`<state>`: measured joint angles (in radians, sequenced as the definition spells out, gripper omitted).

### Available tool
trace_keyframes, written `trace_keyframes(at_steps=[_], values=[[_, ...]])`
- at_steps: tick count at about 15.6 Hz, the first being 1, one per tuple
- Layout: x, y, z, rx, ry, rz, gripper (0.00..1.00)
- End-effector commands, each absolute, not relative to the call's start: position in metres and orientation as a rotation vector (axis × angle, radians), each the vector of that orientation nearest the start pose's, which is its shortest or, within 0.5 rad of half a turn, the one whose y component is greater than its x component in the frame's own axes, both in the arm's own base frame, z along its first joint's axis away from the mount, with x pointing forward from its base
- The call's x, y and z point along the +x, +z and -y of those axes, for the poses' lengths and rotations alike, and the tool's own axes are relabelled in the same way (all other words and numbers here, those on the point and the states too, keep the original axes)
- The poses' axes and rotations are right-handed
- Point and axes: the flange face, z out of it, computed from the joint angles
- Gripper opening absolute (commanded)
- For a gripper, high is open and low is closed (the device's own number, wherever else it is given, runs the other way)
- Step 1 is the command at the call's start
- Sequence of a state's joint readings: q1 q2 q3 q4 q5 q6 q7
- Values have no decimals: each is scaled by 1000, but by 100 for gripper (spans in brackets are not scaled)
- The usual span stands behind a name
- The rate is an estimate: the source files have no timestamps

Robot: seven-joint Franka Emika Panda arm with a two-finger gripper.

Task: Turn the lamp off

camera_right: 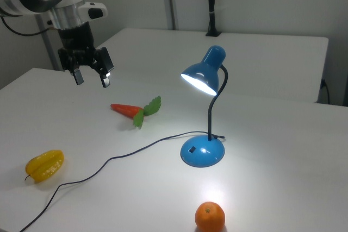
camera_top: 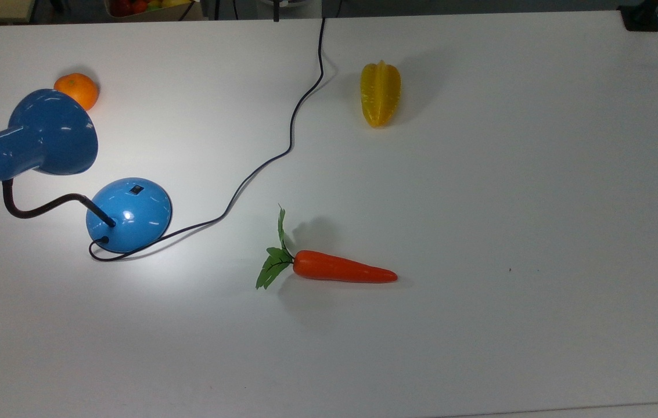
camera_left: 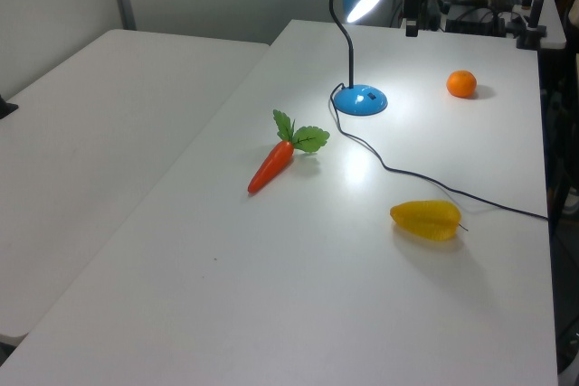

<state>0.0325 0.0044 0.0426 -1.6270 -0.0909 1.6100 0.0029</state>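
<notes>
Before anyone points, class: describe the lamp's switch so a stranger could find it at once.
On the white table stands a glossy blue desk lamp, lit. Go down its black gooseneck to the round domed base: the switch is the small black rectangle on top.

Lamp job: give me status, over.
Tool open, empty, high above the table. Lamp lit, switch on base untouched. Carrot lies between tool and lamp; cord trails off the base.
</notes>
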Motion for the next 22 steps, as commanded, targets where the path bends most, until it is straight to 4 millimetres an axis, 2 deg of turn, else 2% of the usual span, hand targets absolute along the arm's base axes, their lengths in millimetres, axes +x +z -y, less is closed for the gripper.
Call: trace_keyframes(at_steps=[1,15,16,17,20,22], values=[[549,605,-30,-3213,68,136,100],[548,604,-29,-3213,86,140,98],[548,604,-29,-3212,86,152,93],[548,604,-29,-3212,84,155,81],[548,604,-26,-3209,90,160,33],[548,604,-26,-3209,90,167,9]])
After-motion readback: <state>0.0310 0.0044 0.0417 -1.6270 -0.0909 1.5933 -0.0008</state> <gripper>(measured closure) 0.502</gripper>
